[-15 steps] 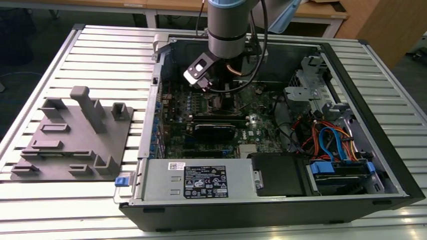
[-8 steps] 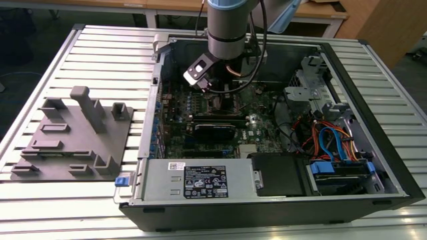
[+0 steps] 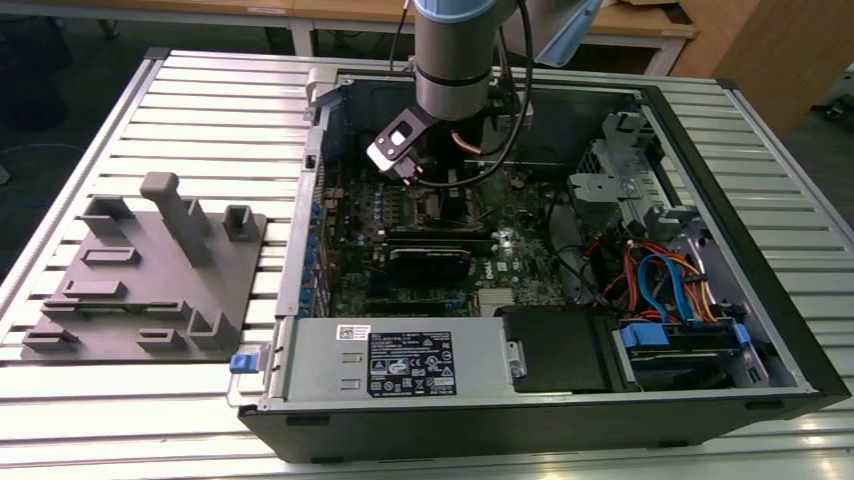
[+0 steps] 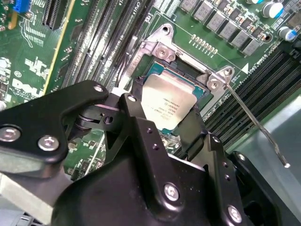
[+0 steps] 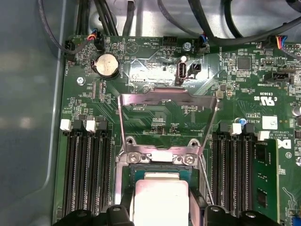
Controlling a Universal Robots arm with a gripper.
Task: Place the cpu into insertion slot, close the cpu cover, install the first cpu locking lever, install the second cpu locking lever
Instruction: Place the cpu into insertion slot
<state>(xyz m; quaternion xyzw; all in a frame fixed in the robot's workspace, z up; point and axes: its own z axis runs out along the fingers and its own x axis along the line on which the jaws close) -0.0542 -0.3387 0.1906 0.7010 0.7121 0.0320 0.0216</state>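
The cpu (image 5: 160, 190), a small square chip with a dull silvery top, sits level in the insertion slot (image 5: 126, 165) on the green board; whether it is fully seated I cannot tell. My gripper (image 5: 161, 209) is straight over it, its black fingers (image 4: 137, 110) against two opposite edges of the cpu (image 4: 169, 99). The cpu cover (image 5: 167, 96), a thin silvery frame, stands swung open behind the socket. Thin wire locking levers (image 5: 210, 134) are raised at the socket's sides; one lever (image 4: 256, 125) sticks out over the memory slots. In the exterior view the gripper (image 3: 434, 185) is deep inside the open computer case.
Long black memory slots (image 5: 87, 174) flank the socket on both sides. The case walls (image 3: 747, 200), cables (image 3: 661, 280) and a drive cage crowd the exterior view's right. A power supply (image 3: 400, 365) fills the front. A grey fixture plate (image 3: 140, 270) lies on the slatted table at the exterior view's left.
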